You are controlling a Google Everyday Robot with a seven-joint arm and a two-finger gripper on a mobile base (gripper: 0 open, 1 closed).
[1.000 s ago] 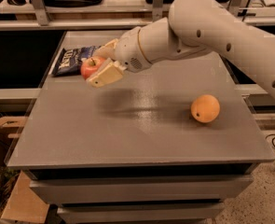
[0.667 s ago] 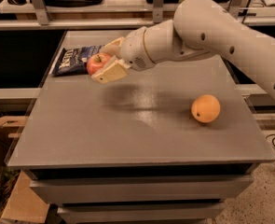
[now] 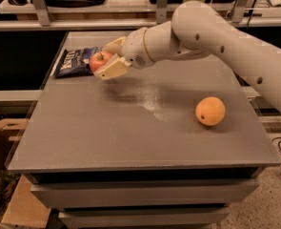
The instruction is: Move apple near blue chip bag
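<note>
Worktop (image 3: pixel 121 128): flat grey slab, matte, with a pale sheen near its middle; stacked grey tiers below its front edge.
Hand (image 3: pixel 106 58): at the far-left part of the worktop, its cream fingers (image 3: pixel 112 69) closed on the apple (image 3: pixel 98 60), one above and one below.
Apple: red, held at the right end of the blue chip bag (image 3: pixel 73 62), which lies flat at the far-left edge.
Arm (image 3: pixel 216 37): white, entering from the right; shadow on the surface below it.
Orange fruit (image 3: pixel 210 111): resting right of centre, well apart from the rest.
Room: metal shelving rail (image 3: pixel 83 25) behind; cardboard (image 3: pixel 11 204) at lower left; speckled floor (image 3: pixel 268 213) at lower right.
</note>
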